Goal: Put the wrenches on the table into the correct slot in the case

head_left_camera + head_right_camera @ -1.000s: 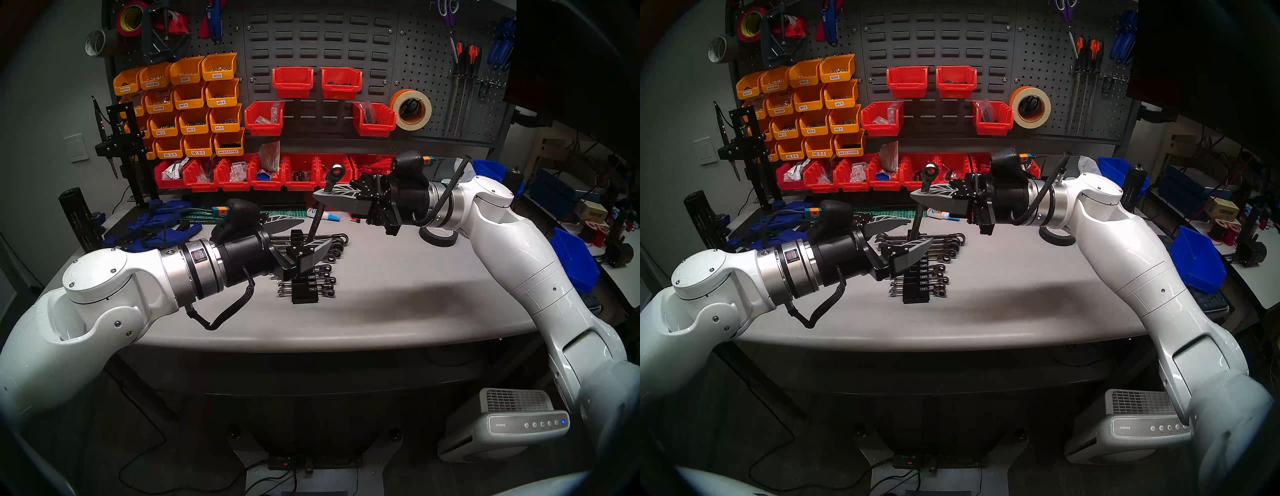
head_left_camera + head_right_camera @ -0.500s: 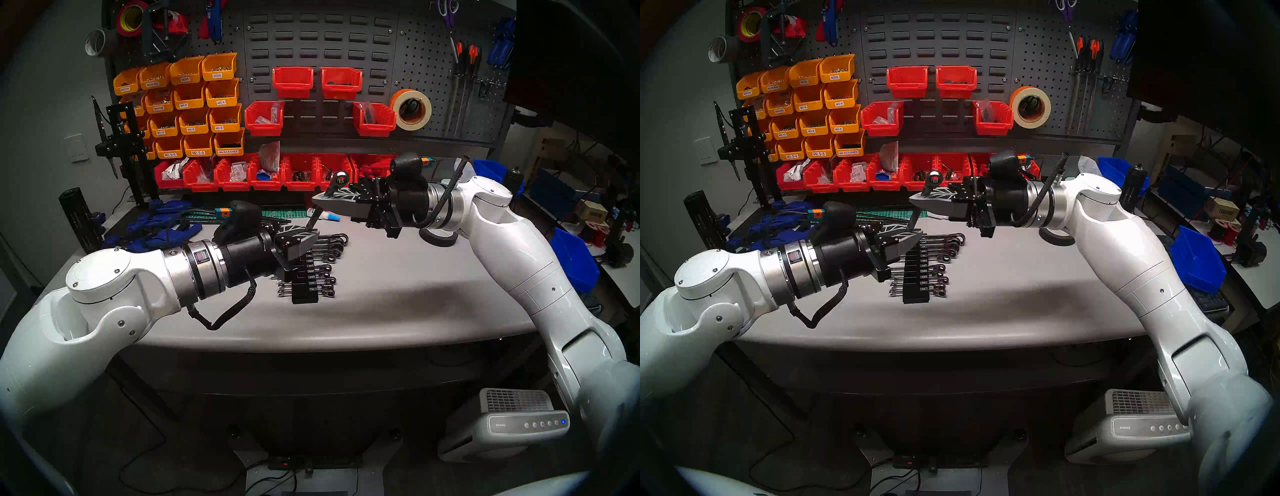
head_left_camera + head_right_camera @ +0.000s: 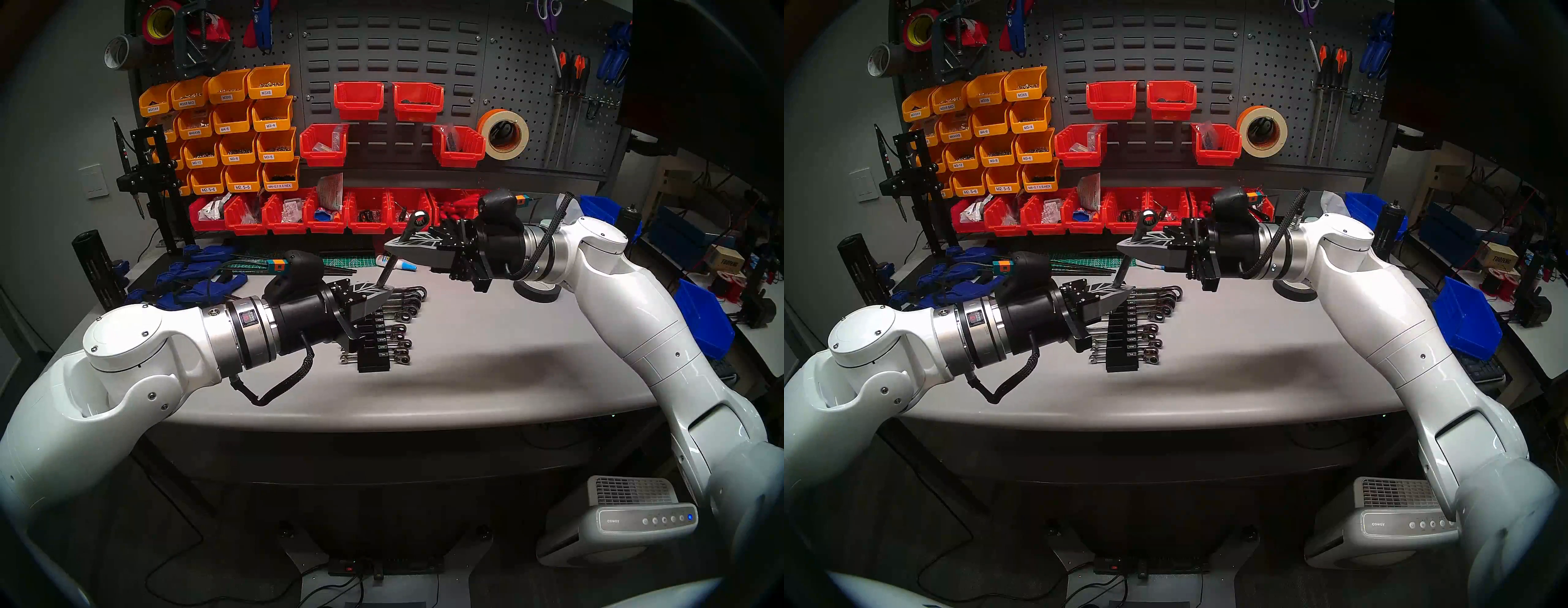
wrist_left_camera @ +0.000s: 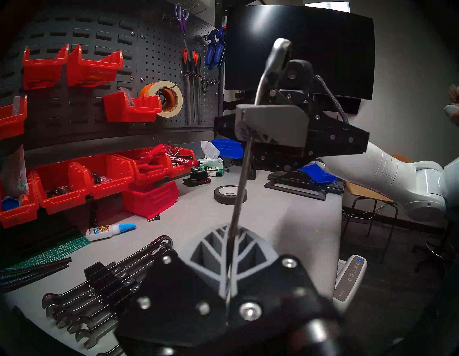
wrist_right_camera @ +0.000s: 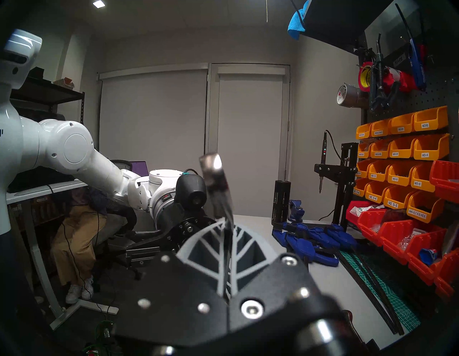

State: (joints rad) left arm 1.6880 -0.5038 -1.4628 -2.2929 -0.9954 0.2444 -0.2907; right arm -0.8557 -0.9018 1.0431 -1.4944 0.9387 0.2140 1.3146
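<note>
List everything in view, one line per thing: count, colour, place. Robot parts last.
held wrench: one, chrome, steeply tilted above the rack, ring end up.
wrench rack: one, black, centre of table, chrome wrenches lying across it.
table: one, grey, curved front edge.
yellow bins: many, on pegboard, left.
red bins: several on pegboard, a row below.
masking tape roll: one, cream and orange, hung on pegboard.
black tape roll: one, flat on table, right.
glue bottle: one, white with blue cap, lying behind the rack.
blue clamps: several, table's left rear.
left gripper: shut on the wrench's lower end.
right gripper: shut on its upper shaft.
</note>
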